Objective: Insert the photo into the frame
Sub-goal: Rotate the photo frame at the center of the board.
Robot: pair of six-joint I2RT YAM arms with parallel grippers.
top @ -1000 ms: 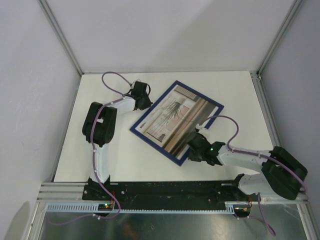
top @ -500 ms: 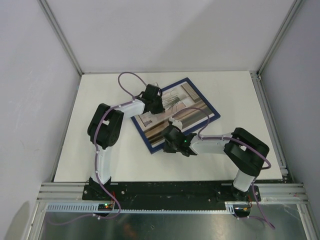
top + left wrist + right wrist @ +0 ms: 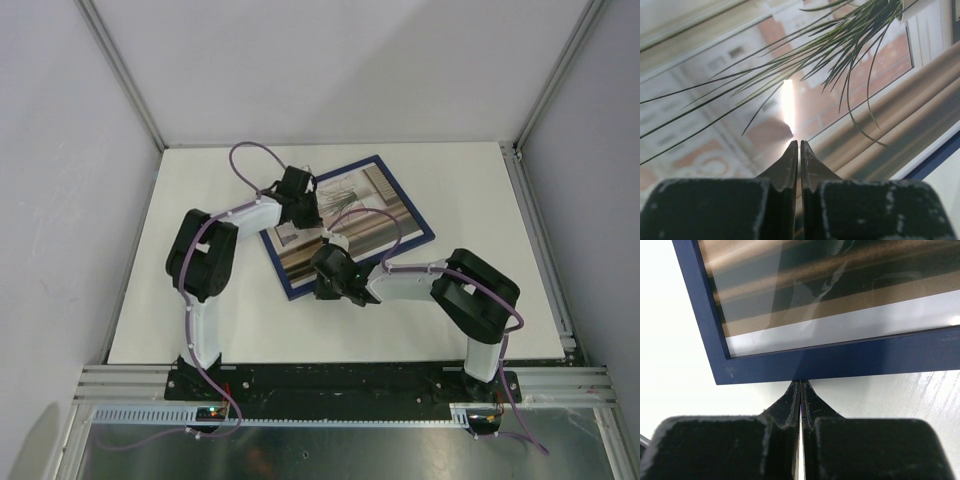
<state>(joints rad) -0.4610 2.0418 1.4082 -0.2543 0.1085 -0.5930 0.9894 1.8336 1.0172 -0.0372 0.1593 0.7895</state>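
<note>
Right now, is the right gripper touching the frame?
Touching. The right wrist view shows the shut right gripper with its tips against the blue outer edge of the frame, no gap.

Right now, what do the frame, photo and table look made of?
Frame: probably painted wood, navy, satin; crisp square edges. Photo: print under a glossy surface, perhaps glass or clear plastic; reflections show. Table: white matte board, faint grain lines.

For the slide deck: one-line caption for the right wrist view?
Shut right gripper at the outer edge of the navy frame, near a corner; photo inside, white table below.
</note>
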